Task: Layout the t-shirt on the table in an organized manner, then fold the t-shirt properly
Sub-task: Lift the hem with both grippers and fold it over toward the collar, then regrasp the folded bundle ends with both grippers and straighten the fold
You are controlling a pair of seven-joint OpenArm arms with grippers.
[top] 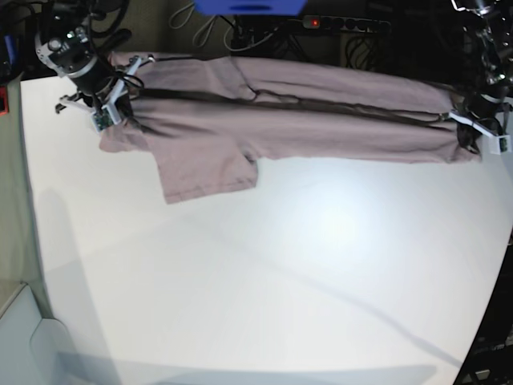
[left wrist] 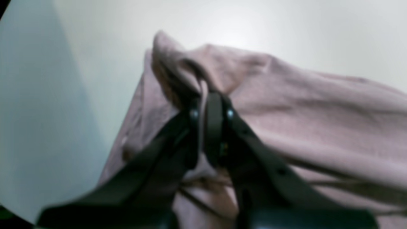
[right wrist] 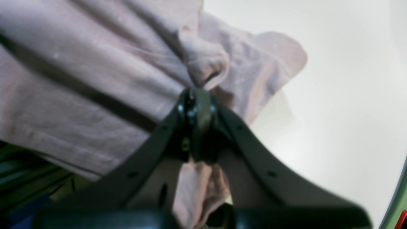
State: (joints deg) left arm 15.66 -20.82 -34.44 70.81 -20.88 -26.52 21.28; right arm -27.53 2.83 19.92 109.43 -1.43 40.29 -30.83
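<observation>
The mauve-pink t-shirt is pulled into a long taut band along the far edge of the white table. One sleeve lies flat on the table toward the near side. At the band's left end in the base view, my right gripper is shut on a bunched corner of the t-shirt; the right wrist view shows its fingertips pinching a fold. My left gripper holds the other end, and the left wrist view shows it shut on the cloth.
Behind the table's far edge lie a black power strip with a red light, cables, and a blue object. A small red item sits off the left edge. The white tabletop stretches bare toward the near side.
</observation>
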